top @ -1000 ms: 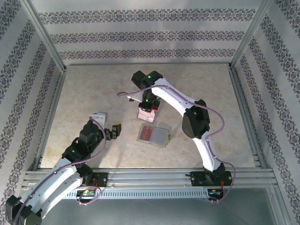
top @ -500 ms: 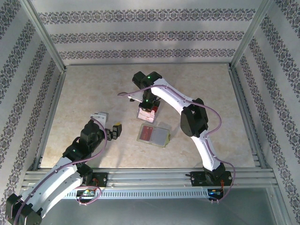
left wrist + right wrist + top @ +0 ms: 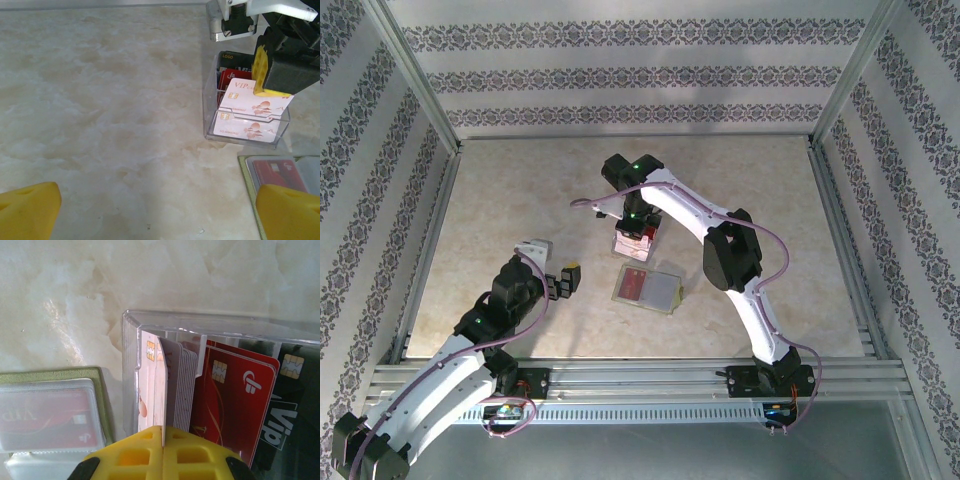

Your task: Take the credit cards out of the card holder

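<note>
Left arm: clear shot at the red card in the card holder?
Probably yes: left arm has its jaws open beside the card holder, bare table between; right arm is farther back at the clear box. The red card sits under a clear sleeve.

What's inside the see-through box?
The clear box holds a stack of white cards, then a red card and a black card behind. The right gripper pinches one white card. Each card covers most of the next.

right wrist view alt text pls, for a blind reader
The right pincer is shut on a pale card standing in a clear box among other cards. Beside the box lies the open card holder, a red card inside.
</note>
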Available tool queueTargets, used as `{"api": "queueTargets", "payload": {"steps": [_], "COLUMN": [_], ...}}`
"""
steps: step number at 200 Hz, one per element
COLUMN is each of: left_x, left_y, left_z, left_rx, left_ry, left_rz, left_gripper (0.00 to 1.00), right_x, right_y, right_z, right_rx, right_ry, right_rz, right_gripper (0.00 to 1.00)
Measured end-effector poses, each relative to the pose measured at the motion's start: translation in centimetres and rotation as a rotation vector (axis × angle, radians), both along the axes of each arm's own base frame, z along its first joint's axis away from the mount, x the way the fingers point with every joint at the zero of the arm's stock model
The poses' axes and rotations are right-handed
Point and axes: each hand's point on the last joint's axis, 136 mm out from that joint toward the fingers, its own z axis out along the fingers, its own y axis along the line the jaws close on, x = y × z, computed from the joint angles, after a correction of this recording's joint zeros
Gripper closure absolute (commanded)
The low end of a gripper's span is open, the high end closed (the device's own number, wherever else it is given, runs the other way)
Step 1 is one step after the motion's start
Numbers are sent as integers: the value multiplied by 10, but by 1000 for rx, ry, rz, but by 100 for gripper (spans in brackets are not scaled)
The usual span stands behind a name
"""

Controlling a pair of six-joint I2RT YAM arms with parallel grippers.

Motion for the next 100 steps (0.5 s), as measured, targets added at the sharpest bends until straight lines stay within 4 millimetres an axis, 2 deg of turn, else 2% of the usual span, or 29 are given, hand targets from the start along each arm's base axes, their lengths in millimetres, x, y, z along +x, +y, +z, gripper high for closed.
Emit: {"api": "queueTargets", "payload": {"steps": [53, 78, 100], "left_x": [1, 2, 4], "left_y": [-1, -2, -3], "left_z": [2, 4, 7], "left_rx": [-1, 0, -6], "left_ry": [1, 4, 12], "left_rz": [-3, -3, -2], "left_gripper": [0, 0, 0], "right_x": [4, 3, 1], "right_y": [1, -1, -3], "right_z": [-2, -1, 13], "right_rx": [1, 0, 16], "right_ry": [-16, -18, -34], "right_rz": [-4, -7, -27], "right_gripper": [70, 70, 69]}}
